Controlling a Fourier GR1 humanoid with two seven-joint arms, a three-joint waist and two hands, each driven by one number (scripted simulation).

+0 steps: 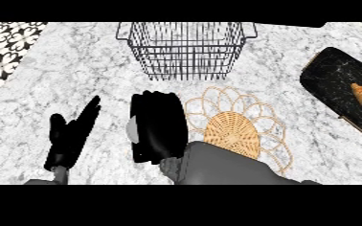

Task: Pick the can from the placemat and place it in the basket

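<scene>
My right hand [160, 124] hovers just left of the woven placemat [233, 131], with its fingers curled round the can [131, 128]. Only a small grey sliver of the can shows at the hand's left edge; the rest is hidden. The dark wire basket [185, 48] stands at the back of the marble counter, beyond the hand and the placemat. My left hand [71, 136] rests open at the lower left, fingers straight and pointing up, holding nothing.
A black marbled tray [332, 84] lies at the right edge with an orange item [357, 93] on it. A black-and-white patterned surface [16, 40] fills the top left corner. My right forearm [222, 167] covers the placemat's lower left part.
</scene>
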